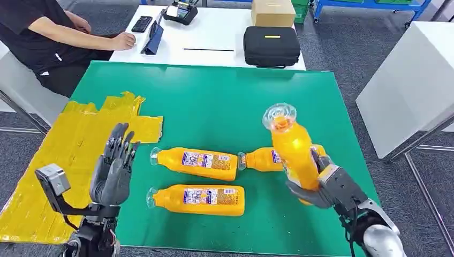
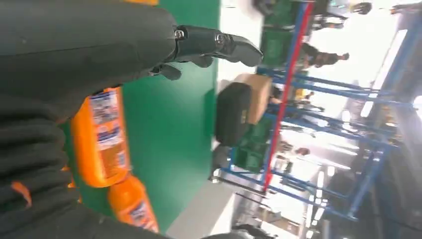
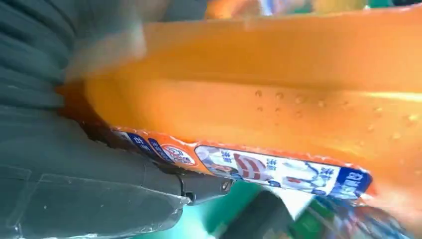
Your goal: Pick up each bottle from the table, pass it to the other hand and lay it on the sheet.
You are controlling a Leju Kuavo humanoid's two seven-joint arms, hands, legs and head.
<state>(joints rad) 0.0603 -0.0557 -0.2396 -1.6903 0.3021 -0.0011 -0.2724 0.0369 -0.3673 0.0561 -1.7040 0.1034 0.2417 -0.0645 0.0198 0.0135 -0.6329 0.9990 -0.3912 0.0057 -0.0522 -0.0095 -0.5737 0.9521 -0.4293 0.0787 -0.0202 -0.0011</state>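
Right hand [image 1: 321, 187] has a solid grip on one orange bottle [image 1: 292, 150], lifted off the green mat [image 1: 225, 101] and standing nearly upright w/ its clear end pointing up, tilted a bit toward the camera. Fingers wrap the lower part of the body; the right wrist view shows the bottle [image 3: 278, 99] pressed right against the palm, label side facing the thumb [image 3: 149, 189].

Left hand [image 1: 113, 171] is empty, fingers straight and slightly apart, raised over the mat's left part just beside the yellow sheet [image 1: 64, 155]. It's well apart from the held bottle, w/ the lying bottles between them.

3 more bottles lie flat on the mat: upper one [image 1: 195, 163], lower one [image 1: 199, 199] nearer the robot, and a third [image 1: 262, 159] partly hidden behind the held bottle, near the right hand.

Person in black [image 1: 48, 37] sits at the white table [image 1: 214, 32] beyond the mat, w/ a black case [image 1: 271, 46] and cardboard box [image 1: 272, 12] on it.
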